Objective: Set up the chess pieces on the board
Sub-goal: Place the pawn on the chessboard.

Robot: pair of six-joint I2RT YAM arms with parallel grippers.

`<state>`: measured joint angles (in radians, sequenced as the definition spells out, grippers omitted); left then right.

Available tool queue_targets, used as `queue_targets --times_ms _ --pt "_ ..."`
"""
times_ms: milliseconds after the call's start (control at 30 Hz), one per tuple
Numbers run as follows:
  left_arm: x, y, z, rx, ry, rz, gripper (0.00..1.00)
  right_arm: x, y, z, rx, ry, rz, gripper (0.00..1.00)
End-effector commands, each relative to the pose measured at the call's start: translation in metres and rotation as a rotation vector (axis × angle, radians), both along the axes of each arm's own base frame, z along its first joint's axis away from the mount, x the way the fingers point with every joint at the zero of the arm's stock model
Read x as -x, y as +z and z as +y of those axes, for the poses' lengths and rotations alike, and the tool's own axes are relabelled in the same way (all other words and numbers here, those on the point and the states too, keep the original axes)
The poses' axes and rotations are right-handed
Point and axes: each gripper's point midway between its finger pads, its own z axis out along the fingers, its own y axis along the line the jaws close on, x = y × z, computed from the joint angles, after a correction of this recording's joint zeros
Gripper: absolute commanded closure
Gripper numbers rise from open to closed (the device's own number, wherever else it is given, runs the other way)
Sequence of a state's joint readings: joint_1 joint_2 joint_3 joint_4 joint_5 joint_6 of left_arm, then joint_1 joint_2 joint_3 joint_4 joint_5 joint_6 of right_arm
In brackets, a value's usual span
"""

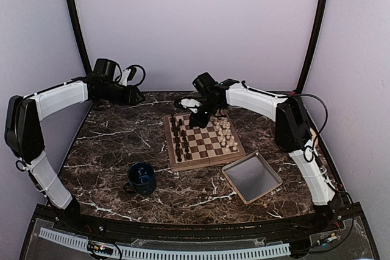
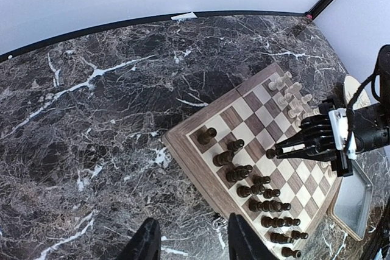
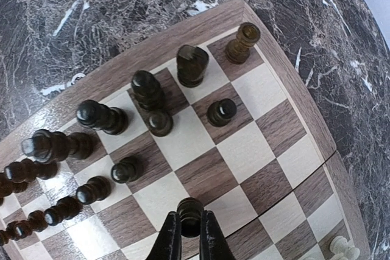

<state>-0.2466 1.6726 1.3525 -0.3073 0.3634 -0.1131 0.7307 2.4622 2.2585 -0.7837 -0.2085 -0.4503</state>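
Observation:
The checkered wooden board [image 1: 210, 161] lies mid-table, with dark pieces [image 1: 179, 138] along its left side and cream pieces [image 1: 226, 132] along its right. My right gripper [image 3: 189, 231] is shut on a dark pawn [image 3: 190, 214] and holds it over the board's middle squares; it also shows in the left wrist view [image 2: 279, 150] and the top view [image 1: 196, 117]. Several dark pieces [image 3: 100, 117] stand on the squares beyond it. My left gripper [image 2: 190, 243] is open and empty above the marble, just off the board's left edge [image 2: 201, 172].
A dark blue mug [image 1: 141, 178] stands left of the board near the front. A grey rectangular tray [image 1: 251, 177] with a wooden rim lies at the board's front right. The tabletop [image 1: 109, 138] is dark veined marble, with grey walls around it.

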Motion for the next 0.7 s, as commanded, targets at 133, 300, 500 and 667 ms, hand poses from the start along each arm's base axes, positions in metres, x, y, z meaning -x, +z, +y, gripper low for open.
queue_targets --times_ms 133,300,500,667 --pt "0.008 0.004 -0.013 0.066 -0.068 0.007 0.61 -0.014 -0.01 0.007 -0.028 -0.034 -0.002 0.78" --pt "0.013 0.003 -0.03 0.076 -0.142 -0.009 0.63 -0.017 0.023 0.001 -0.063 -0.045 -0.029 0.7" --pt "0.03 -0.006 -0.077 -0.047 -0.297 -0.022 0.61 0.001 0.085 -0.034 -0.122 -0.04 -0.048 0.67" --pt "0.032 -0.02 -0.108 -0.137 -0.372 -0.005 0.6 0.033 0.112 -0.09 -0.13 -0.056 -0.076 0.66"
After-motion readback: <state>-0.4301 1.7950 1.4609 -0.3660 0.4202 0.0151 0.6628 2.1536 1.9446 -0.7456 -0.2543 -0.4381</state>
